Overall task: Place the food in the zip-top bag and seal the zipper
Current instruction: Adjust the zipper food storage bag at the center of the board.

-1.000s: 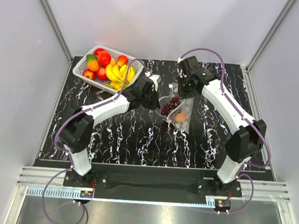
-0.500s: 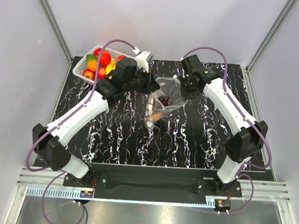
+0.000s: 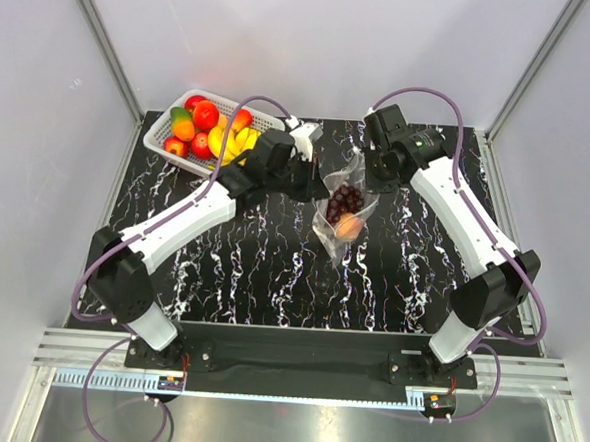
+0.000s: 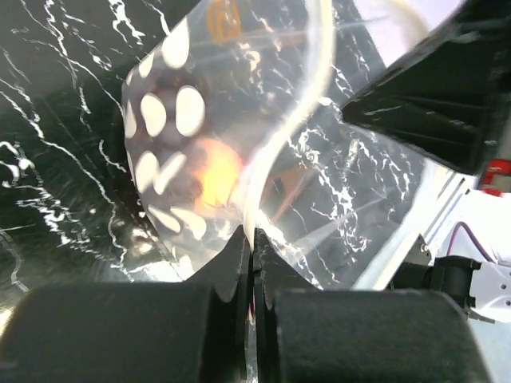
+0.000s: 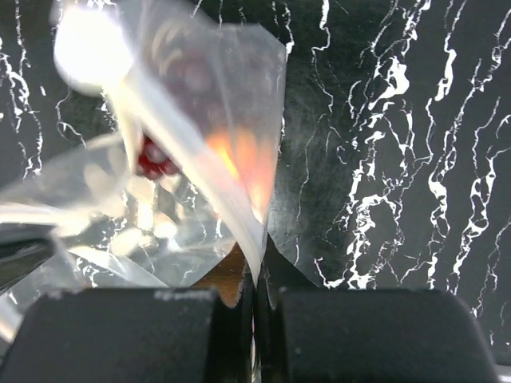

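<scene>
Pale walls enclose a black tabletop [image 3: 272, 275] veined with white, and the two arms reach from its near edge toward the far middle. The zip-top bag [image 3: 337, 216], clear with white dots, hangs between them there. The left gripper [image 3: 315, 182] grips its left side and the right gripper [image 3: 371, 172] its far right corner. In the left wrist view the fingers [image 4: 231, 263] are pressed together on a fold of the plastic, with an orange blur showing through the dotted film. In the right wrist view the jaws are likewise pinched closed on an edge of the bag. Inside it sit the dark purple grape bunch [image 3: 348, 197] and, just below it, the peach [image 3: 349, 225]. The bag's lower corner points toward the near edge; whether it touches the table I cannot tell. In the far left corner stands a white lattice basket [image 3: 158, 142] holding red and orange round fruits [image 3: 205, 114] and yellow bananas [image 3: 236, 141], well apart from the bag.
</scene>
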Available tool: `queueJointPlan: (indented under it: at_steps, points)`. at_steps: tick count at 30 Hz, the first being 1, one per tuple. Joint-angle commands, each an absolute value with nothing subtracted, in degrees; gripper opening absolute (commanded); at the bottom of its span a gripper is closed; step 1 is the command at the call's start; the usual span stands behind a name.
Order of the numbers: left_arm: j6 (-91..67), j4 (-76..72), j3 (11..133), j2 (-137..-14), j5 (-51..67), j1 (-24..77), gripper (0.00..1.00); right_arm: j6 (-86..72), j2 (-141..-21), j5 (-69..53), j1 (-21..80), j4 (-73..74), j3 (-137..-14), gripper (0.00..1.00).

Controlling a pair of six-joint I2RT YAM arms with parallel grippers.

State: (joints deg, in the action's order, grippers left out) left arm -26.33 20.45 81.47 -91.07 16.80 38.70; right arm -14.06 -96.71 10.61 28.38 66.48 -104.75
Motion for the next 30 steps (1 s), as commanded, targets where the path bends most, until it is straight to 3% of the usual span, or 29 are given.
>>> queueJointPlan:
  at_steps: [1, 7, 11, 13, 24, 30]
  points:
    - [-28.91, 12.76, 78.06, -92.72, 18.37, 39.11, 0.0, -15.29, -96.85, 14.41, 28.39, 67.06, -106.61, 0.0]
    - [-28.48, 11.69, 75.15, -92.03, 14.94, 38.85, 0.0, -15.64, -99.31, 12.83, 28.48, 66.1, -106.26, 0.0]
    - [-29.09, 9.59, 73.39, -90.71, 14.24, 38.94, 0.0, -16.08, -99.32, 12.66, 28.48, 65.48, -104.33, 0.15]
    - [-29.18, 9.4, 73.21, -90.7, 13.89, 39.72, 0.0, -16.43, -98.53, 11.96, 28.48, 65.21, -103.45, 0.27]
    - [-31.64, 5.8, 72.51, -88.95, 11.34, 42.1, 0.0, -17.49, -97.38, 10.81, 29.27, 66.09, -104.06, 0.45]
    - [-32.26, 5.98, 75.32, -88.42, 10.81, 43.06, 0.0, -18.46, -97.21, 12.3, 30.85, 69.95, -107.66, 0.48]
